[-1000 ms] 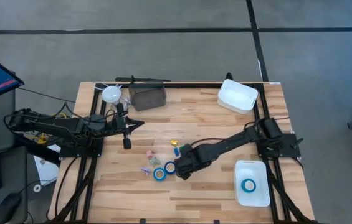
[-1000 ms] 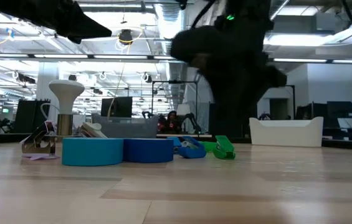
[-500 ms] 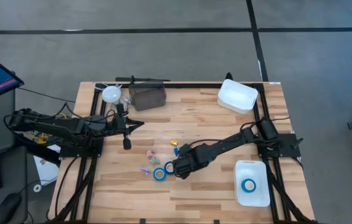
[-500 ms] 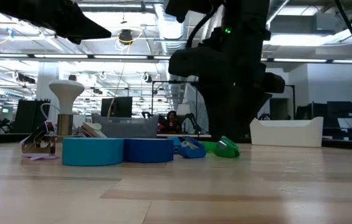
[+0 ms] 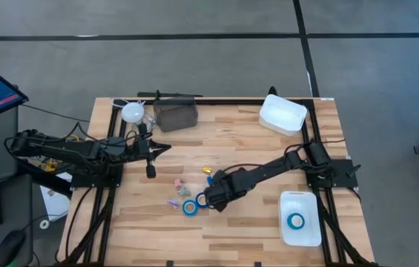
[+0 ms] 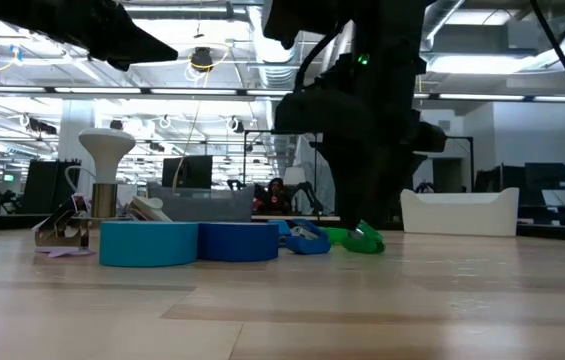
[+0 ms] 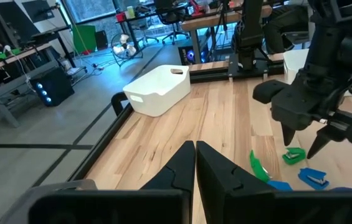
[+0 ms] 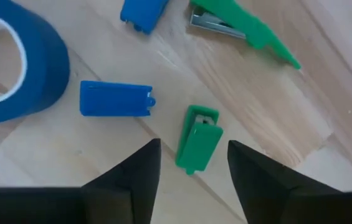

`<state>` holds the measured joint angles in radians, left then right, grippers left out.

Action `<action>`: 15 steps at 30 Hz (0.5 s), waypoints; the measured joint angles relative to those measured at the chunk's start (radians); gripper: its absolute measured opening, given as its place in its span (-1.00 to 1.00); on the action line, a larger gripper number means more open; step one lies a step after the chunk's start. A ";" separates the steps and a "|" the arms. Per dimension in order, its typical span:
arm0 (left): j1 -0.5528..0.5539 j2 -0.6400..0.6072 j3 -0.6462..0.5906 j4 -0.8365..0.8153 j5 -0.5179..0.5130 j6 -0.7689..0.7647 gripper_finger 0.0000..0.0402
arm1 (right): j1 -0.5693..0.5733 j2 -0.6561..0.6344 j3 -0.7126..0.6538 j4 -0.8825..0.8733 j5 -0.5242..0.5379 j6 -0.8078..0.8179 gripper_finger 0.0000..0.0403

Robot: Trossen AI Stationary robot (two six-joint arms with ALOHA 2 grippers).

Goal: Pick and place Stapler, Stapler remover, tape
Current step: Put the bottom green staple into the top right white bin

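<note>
Green, a small stapler remover [image 8: 198,138] lies beside a blue tape [image 8: 14,62] roll; we see the right gripper [image 8: 191,163] hovering over it, fingers spread. The left gripper [image 7: 194,163], well apart from that roll, is pressed together.

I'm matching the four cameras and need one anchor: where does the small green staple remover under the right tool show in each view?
High view: hidden under the right tool, beside a blue tape roll.
Low view: small green staple remover on the table, right of the tape roll.
Left wrist view: at right, below the right tool.
Right wrist view: centre, between the open tool's fingers.
Shared landmark: the tape roll.
</note>
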<state>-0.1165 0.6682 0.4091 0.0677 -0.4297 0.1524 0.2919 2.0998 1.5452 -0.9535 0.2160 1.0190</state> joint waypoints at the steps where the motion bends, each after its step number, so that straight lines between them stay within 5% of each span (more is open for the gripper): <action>1: 0.000 0.000 0.000 0.000 0.000 0.000 -0.96 | -0.001 0.000 0.000 0.000 0.007 -0.002 -0.15; 15: 0.000 0.000 0.000 -0.001 0.000 0.000 -0.96 | -0.006 0.000 -0.071 0.044 -0.004 -0.007 -0.32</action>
<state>-0.1165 0.6683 0.4091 0.0669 -0.4294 0.1524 0.2859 2.0995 1.4741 -0.9099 0.2119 1.0115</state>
